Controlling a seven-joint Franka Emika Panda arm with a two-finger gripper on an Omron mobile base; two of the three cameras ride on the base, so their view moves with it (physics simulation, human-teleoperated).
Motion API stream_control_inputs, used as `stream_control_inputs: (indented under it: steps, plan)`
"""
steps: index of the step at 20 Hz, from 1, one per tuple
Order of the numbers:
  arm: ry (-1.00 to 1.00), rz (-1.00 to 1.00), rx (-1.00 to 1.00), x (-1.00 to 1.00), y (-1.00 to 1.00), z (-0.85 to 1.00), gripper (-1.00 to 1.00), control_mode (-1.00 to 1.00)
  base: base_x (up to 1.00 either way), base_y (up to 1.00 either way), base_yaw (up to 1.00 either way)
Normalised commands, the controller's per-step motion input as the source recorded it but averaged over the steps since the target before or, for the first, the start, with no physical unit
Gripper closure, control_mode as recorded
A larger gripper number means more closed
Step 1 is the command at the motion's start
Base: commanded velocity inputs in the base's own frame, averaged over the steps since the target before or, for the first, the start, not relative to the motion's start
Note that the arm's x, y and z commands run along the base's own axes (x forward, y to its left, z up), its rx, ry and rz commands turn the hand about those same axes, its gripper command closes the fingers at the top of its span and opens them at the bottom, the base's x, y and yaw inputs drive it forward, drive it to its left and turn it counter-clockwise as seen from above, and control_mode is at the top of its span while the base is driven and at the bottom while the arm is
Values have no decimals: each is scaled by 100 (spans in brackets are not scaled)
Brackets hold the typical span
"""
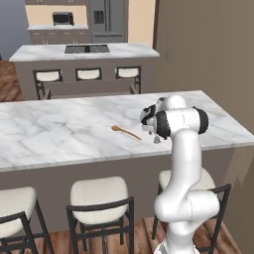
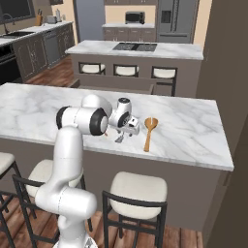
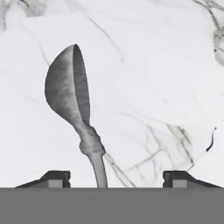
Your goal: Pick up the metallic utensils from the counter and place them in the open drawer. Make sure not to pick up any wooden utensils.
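Note:
A silver-grey metal spoon (image 3: 70, 92) lies on the white marble counter (image 3: 153, 65), its bowl pointing away from the hand. Its thin handle runs down between my two fingertips (image 3: 54, 178). My gripper (image 3: 116, 179) is open and straddles the handle, with a wide gap on each side. From the base cameras the gripper (image 1: 156, 139) (image 2: 120, 139) points down at the counter (image 1: 49, 134) (image 2: 193, 131), right at its surface. The open drawer (image 1: 89, 88) (image 2: 114, 88) shows as a wide grey-brown panel just beyond the counter's far edge.
A short, thin wooden spoon (image 1: 125, 132) lies left of the gripper. A longer wooden spoon (image 2: 149, 130) with a broad bowl lies to its right. White-cushioned stools (image 1: 99, 196) (image 2: 135, 191) line the near side. An island with a black cooktop (image 1: 87, 48) stands behind.

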Motion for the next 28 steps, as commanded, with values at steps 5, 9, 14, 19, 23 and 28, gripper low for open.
stream_control_inputs:
  steps: [5,9,14,19,23,28]
  plan:
    - [0,0,-1,0,21,-52,100,-100,0,0,0]
    - [0,0,0,0,24,-58,100,-100,0,0,0]
    - [0,0,0,-11,35,-61,100,-100,0,0,0]
    - [1,0,0,-14,40,-48,100,-100,0,0,0]
    - [7,3,0,-31,45,-54,100,-100,0,0,0]
    - [1,6,0,-63,57,-39,100,-100,0,0,0]
